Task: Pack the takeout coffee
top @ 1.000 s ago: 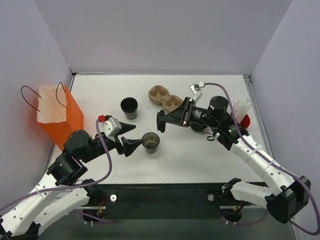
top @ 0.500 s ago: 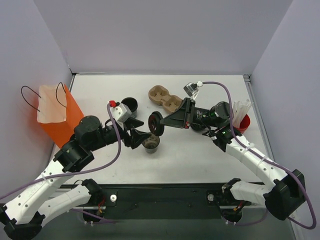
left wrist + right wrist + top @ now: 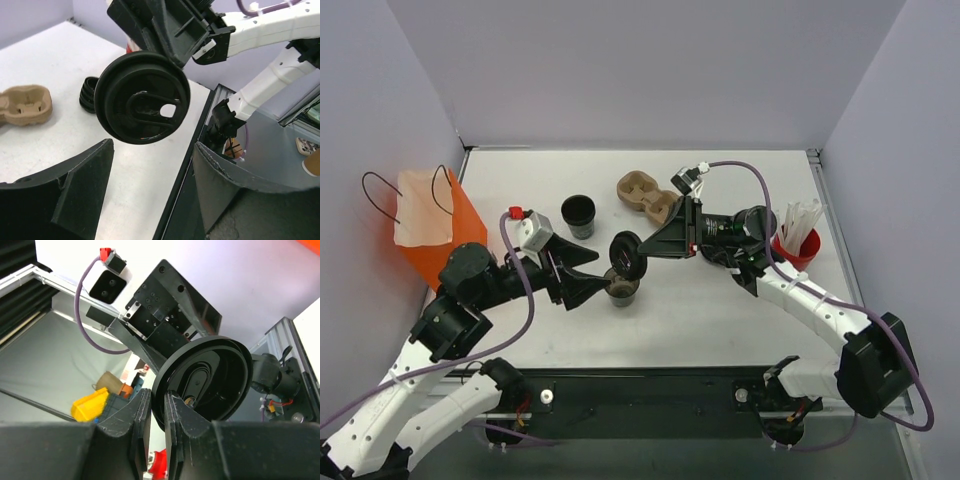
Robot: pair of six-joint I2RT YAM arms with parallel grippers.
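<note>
Right tool [image 3: 642, 250]: fingers together, clamped on the rim of the black lid [image 3: 625, 256]. The lid stands on edge, tilted, high above the open coffee cup [image 3: 621, 288], not seated on it.

Left tool [image 3: 594, 272]: fingers apart, tips just left of the cup; contact cannot be determined.

The cup stands upright at the centre of the tabletop [image 3: 720, 310], brown liquid visible. Far left of it: second black cup [image 3: 578, 214], lidless. Far centre: pulp cup carrier [image 3: 648, 196]. Left edge: orange bag [image 3: 460, 242].

No writing, brand, label or number can be read (in any view).
</note>
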